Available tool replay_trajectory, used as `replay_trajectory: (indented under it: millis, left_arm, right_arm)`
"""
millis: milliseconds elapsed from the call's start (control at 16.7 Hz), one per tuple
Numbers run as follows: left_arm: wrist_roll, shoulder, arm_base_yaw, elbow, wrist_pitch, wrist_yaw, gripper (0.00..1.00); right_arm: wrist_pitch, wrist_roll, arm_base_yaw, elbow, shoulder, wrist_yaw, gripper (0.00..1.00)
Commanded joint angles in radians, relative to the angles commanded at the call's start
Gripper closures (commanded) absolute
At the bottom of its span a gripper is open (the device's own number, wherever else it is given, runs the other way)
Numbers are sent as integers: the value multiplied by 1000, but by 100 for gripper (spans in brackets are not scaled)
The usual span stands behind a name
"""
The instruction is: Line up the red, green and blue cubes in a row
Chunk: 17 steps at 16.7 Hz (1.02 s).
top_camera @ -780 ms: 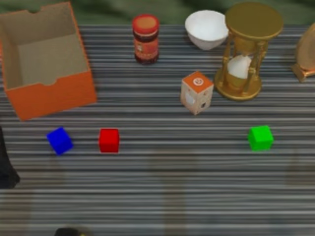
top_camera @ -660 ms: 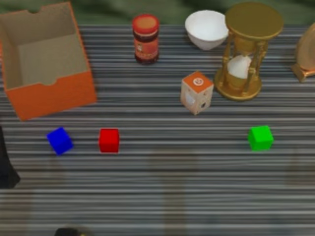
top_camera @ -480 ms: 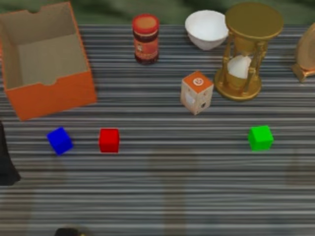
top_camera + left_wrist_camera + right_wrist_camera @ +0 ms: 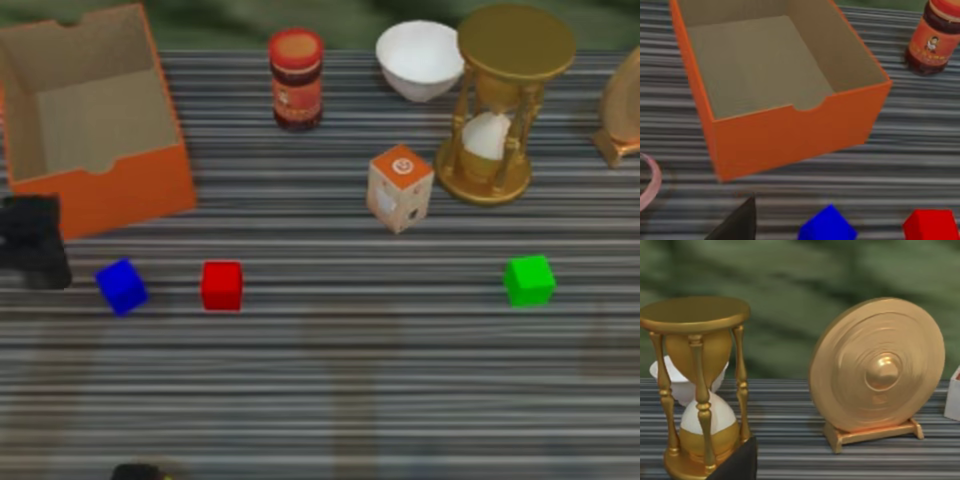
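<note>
The three cubes are small, plain and matte. Judged from their look they are light, rigid and not fragile, with flat parallel faces that suit a two-finger pinch. Take hold across two opposite side faces, at mid-height, coming down from above.

Positions: the blue cube (image 4: pixel 121 286) lies near the left edge of the surface, turned slightly askew. The red cube (image 4: pixel 221 285) sits just beside it toward the centre, square to the edges. The green cube (image 4: pixel 529 280) lies well apart, toward the right edge. All three lie at about the same distance from the near edge, so the row mainly needs its spacing closed.

The left gripper (image 4: pixel 35 242) is at the left edge, near the blue cube and in front of the orange box (image 4: pixel 100 205). Whether its jaws are open cannot be told; nothing is seen held. The right gripper is not visible from above; its wrist view faces the hourglass (image 4: pixel 700 385) and a gold disc (image 4: pixel 877 372) at the far right.

The surface is striped and flat. The near half is free of obstacles; the jar (image 4: pixel 296 78), bowl (image 4: pixel 420 58) and beige box (image 4: pixel 400 188) stand toward the far edge.
</note>
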Motion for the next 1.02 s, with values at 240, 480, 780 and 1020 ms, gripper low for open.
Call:
replay_trajectory:
  millis: [240, 480, 780, 1020]
  left_arm:
    - [-79, 480, -85, 313, -229, 0, 0]
    - [-154, 909, -166, 605, -441, 2, 0]
    - [-225, 1265, -244, 903, -628, 2, 0]
    - [-255, 1411, -275, 1035, -696, 1, 0]
  right_arm:
    - [0, 0, 0, 0, 0, 0, 0]
    - [0, 0, 0, 0, 0, 0, 0]
    - [0, 0, 0, 0, 0, 0, 0]
    - [0, 0, 0, 0, 0, 0, 0]
